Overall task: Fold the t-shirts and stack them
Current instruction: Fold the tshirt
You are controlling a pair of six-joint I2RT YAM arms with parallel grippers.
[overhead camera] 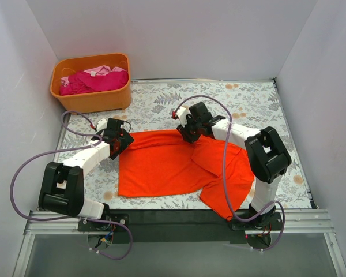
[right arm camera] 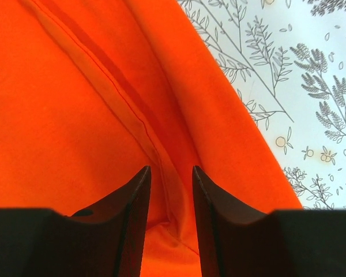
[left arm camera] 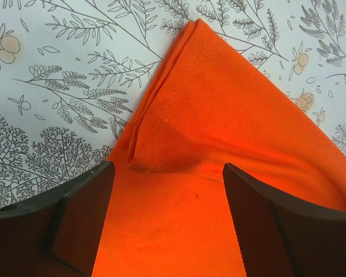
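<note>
Left wrist: left gripper [left arm camera: 167, 167] spread wide over orange-red t-shirt [left arm camera: 230, 115] corner; right wrist: right gripper [right arm camera: 170, 168] closing on fold

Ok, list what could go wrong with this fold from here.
1. The left gripper is open over the hem corner of the orange t-shirt. It may close on one layer only.
2. The right arm's cable crosses over the shirt's bunched side and could drag it.
</note>
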